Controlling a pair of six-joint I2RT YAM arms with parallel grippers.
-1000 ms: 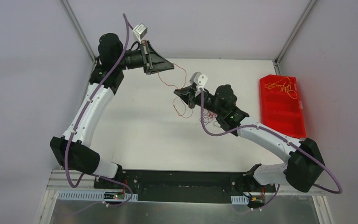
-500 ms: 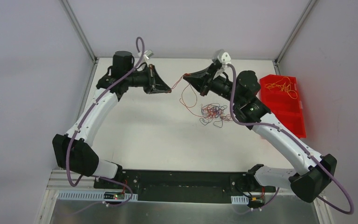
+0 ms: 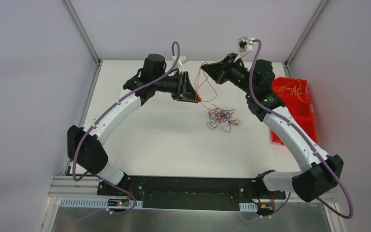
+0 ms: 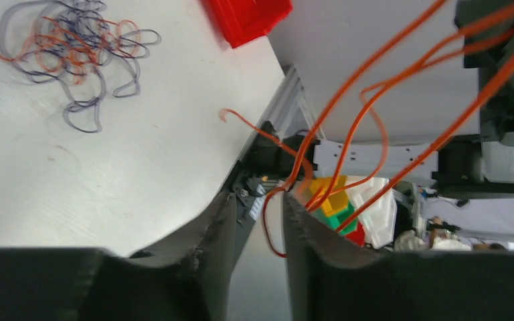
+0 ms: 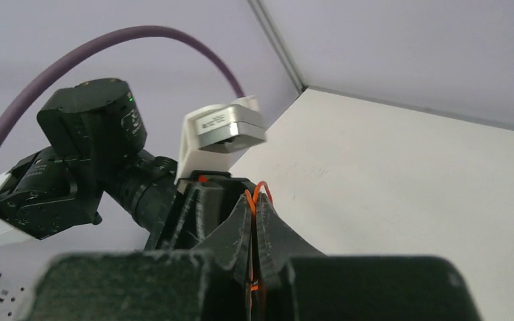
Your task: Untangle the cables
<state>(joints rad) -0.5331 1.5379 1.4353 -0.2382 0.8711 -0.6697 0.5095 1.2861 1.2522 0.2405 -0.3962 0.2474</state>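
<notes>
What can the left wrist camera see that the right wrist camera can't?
Only the left wrist camera shows the tangle of cables lying loose, a corner of the red bin, and the gap between the jaws of the left gripper. Only the right wrist camera shows the right gripper up close, pinched shut, plus the left arm's white camera and mauve hose. Both show the orange cable at their own fingers, and the white table.
</notes>
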